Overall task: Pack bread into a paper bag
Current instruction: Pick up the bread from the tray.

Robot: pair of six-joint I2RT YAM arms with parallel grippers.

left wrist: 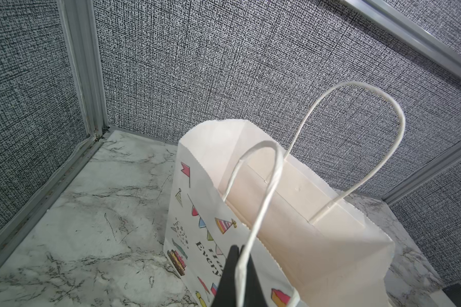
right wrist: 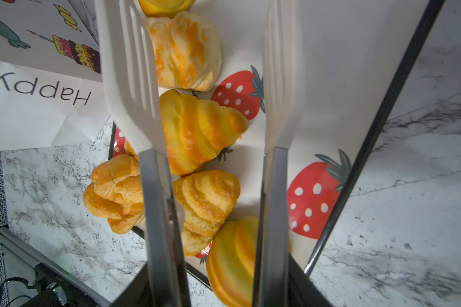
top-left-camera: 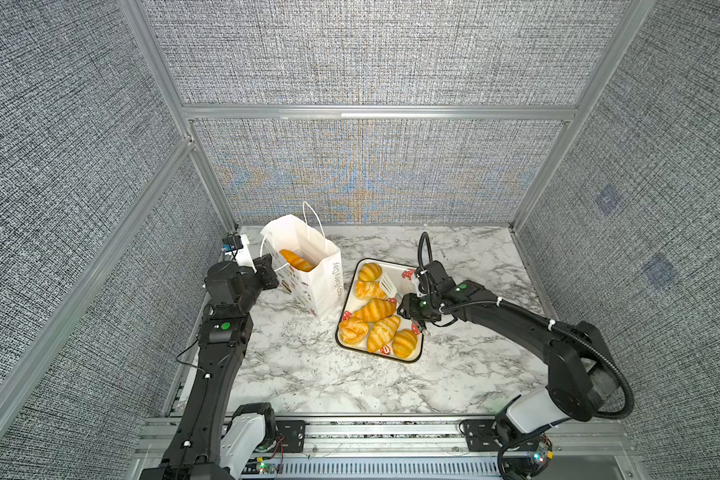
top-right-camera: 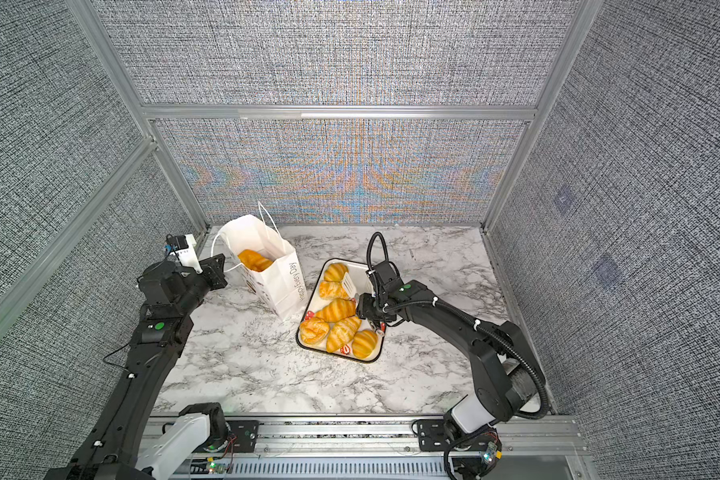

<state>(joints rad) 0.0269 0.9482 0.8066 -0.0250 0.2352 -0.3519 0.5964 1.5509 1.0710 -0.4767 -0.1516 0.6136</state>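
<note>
- Pinching the near cord handle (left wrist: 276, 170) of the paper bag (top-left-camera: 323, 291), the left claw (left wrist: 238, 252) is closed tight on that thin cord at the bag's left side. A pull in the wrong direction could tip the tall bag or fold its mouth shut (the paper looks light, and the base is narrow).
- Inside the bag one piece of bread (top-left-camera: 296, 259) already lies, leaning against a wall. Another piece dropped from too high might catch the bag's rim and bounce out onto the tabletop (top-left-camera: 308, 374).
- Just right of the bag sits the tray (right wrist: 330, 93), close beside the bag's foot (whether they touch I cannot tell). A nudge to it could shove the bag while its handle is held, creasing or tearing the paper.
- Right of the bag too, six more pieces lie packed close on that tray, so closing on the croissant (right wrist: 197, 130) may clip its neighbour (right wrist: 208, 202) and drag both.
- Farthest right of the bag, the right claw (top-left-camera: 410, 309) grips a pair of tongs (right wrist: 132, 79). Their white blades stand apart with nothing clamped between them. Glossy crusts could slip off those smooth blades on the way to the bag, and too hard a squeeze might crush a soft roll.
</note>
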